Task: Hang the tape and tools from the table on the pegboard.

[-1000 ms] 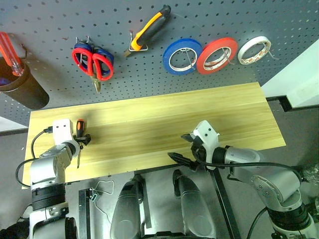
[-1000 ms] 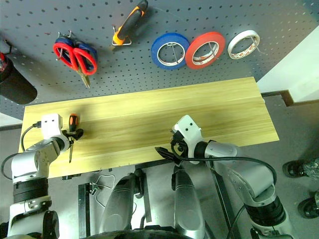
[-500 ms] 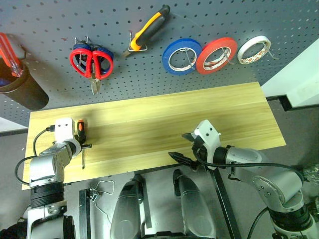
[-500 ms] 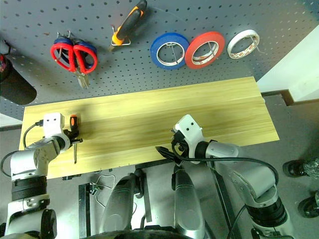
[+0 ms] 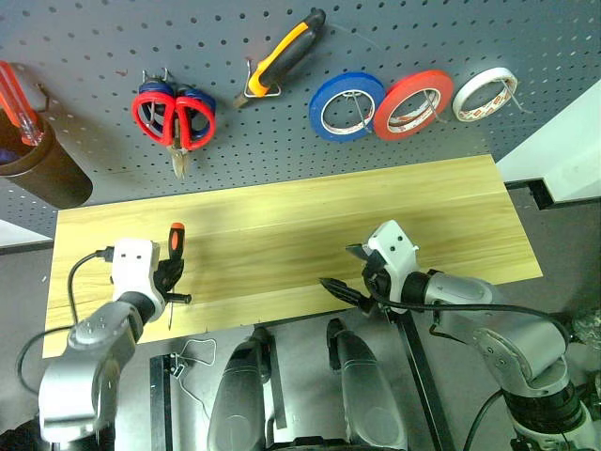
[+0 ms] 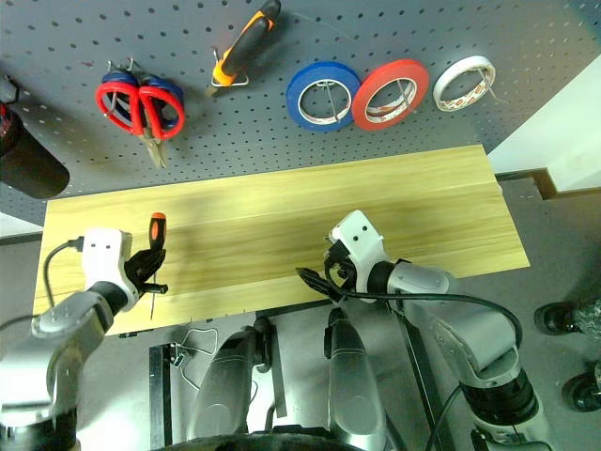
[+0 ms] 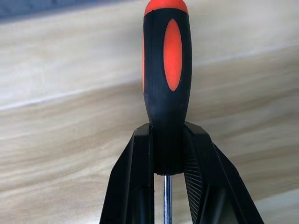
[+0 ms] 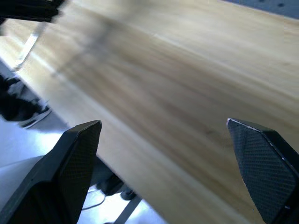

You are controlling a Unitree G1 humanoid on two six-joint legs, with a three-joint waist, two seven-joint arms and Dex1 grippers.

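My left gripper is shut on the small orange-and-black screwdriver, holding it above the left end of the table with the handle toward the pegboard. The thin shaft runs back between the fingers. My right gripper hangs open over the table's near edge with nothing between its fingers. On the pegboard hang the red tape, the orange-and-black utility knife and the red-handled scissors.
A blue roll and a white roll flank the red tape. Blue-handled scissors share the red scissors' hook. A dark cup holding a red-handled screwdriver hangs at the pegboard's far left. A white wall edge stands at the right.
My left gripper closed on the screwdriver and lifted it off the table, moving right and back toward the near edge. The right arm stayed where it was.
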